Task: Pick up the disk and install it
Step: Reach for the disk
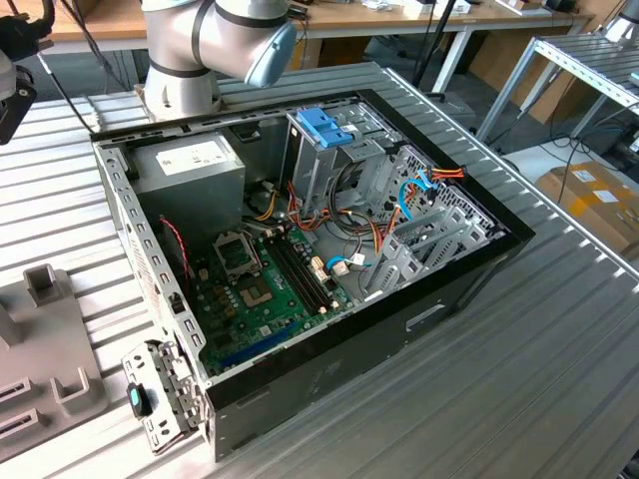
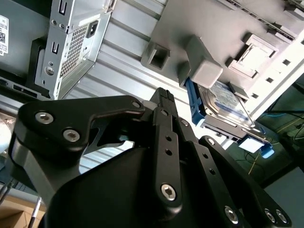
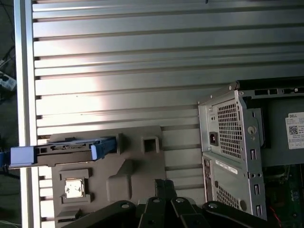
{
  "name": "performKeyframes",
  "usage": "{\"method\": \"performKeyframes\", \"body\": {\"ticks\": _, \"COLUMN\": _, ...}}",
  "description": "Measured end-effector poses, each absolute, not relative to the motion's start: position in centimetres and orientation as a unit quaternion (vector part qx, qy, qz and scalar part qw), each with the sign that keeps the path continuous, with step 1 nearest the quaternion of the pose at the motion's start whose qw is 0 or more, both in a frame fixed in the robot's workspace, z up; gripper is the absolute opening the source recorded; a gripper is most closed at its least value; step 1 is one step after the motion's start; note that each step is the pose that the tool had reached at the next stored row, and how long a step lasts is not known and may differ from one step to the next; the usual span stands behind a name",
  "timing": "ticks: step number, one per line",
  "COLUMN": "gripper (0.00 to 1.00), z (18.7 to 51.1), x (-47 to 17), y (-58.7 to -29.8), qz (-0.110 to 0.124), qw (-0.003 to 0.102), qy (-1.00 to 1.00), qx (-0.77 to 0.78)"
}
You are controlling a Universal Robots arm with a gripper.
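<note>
The disk (image 2: pixel 227 105) is a flat silver-grey drive with blue side rails. It stands on edge in a slot of a grey fixture (image 2: pixel 204 28) on the ribbed table. In the first wrist view the disk (image 3: pixel 61 151) shows edge-on at the fixture's (image 3: pixel 133 164) end. My gripper (image 2: pixel 164 95) hangs above the table between the fixture and the computer case, apart from the disk. Its black fingers (image 3: pixel 164 184) are shut with nothing between them.
An open computer case (image 1: pixel 479 269) lies on the table, with a motherboard (image 1: pixel 260 289), a grey power supply (image 1: pixel 190 165) and a metal drive cage topped by a blue latch (image 1: pixel 324 128). The case's rear panel (image 3: pixel 230 137) is close to the gripper. The arm's base (image 1: pixel 185 55) stands behind the case.
</note>
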State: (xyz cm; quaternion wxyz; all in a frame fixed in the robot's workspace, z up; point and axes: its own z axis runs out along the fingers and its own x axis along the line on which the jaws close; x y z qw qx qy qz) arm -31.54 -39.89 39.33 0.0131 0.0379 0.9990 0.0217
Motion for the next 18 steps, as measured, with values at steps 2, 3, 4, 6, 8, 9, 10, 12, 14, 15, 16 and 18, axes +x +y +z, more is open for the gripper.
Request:
{"method": "performKeyframes", "body": {"ticks": 2, "gripper": 0.11, "z": 39.3, "x": -32.1, "y": -39.9, "qz": 0.022, "qw": 0.013, "qy": 0.999, "qx": 0.038}}
{"method": "performKeyframes", "body": {"ticks": 3, "gripper": 0.11, "z": 39.3, "x": -32.2, "y": -39.9, "qz": 0.022, "qw": 0.013, "qy": 0.999, "qx": 0.038}}
{"method": "performKeyframes", "body": {"ticks": 4, "gripper": 0.11, "z": 39.3, "x": -32.4, "y": -39.9, "qz": 0.022, "qw": 0.013, "qy": 0.999, "qx": 0.038}}
{"method": "performKeyframes", "body": {"ticks": 6, "gripper": 0.11, "z": 39.3, "x": -32.8, "y": -39.9, "qz": 0.022, "qw": 0.013, "qy": 0.999, "qx": 0.038}}
{"method": "performKeyframes", "body": {"ticks": 8, "gripper": 0.11, "z": 39.3, "x": -33.2, "y": -39.9, "qz": 0.022, "qw": 0.013, "qy": 0.999, "qx": 0.038}}
{"method": "performKeyframes", "body": {"ticks": 9, "gripper": 0.11, "z": 39.3, "x": -33.3, "y": -39.9, "qz": 0.022, "qw": 0.013, "qy": 0.999, "qx": 0.038}}
{"method": "performKeyframes", "body": {"ticks": 10, "gripper": 0.11, "z": 39.3, "x": -33.5, "y": -39.9, "qz": 0.022, "qw": 0.013, "qy": 0.999, "qx": 0.038}}
{"method": "performKeyframes", "body": {"ticks": 12, "gripper": 0.11, "z": 39.3, "x": -34.1, "y": -39.9, "qz": 0.022, "qw": 0.013, "qy": 0.999, "qx": 0.038}}
{"method": "performKeyframes", "body": {"ticks": 14, "gripper": 0.11, "z": 39.3, "x": -34.3, "y": -39.9, "qz": 0.022, "qw": 0.013, "qy": 0.999, "qx": 0.038}}
{"method": "performKeyframes", "body": {"ticks": 15, "gripper": 0.11, "z": 39.3, "x": -34.3, "y": -39.9, "qz": 0.022, "qw": 0.013, "qy": 0.999, "qx": 0.038}}
{"method": "performKeyframes", "body": {"ticks": 16, "gripper": 0.11, "z": 39.3, "x": -34.3, "y": -39.9, "qz": 0.022, "qw": 0.013, "qy": 0.999, "qx": 0.038}}
{"method": "performKeyframes", "body": {"ticks": 18, "gripper": 0.11, "z": 39.3, "x": -34.3, "y": -39.9, "qz": 0.022, "qw": 0.013, "qy": 0.999, "qx": 0.038}}
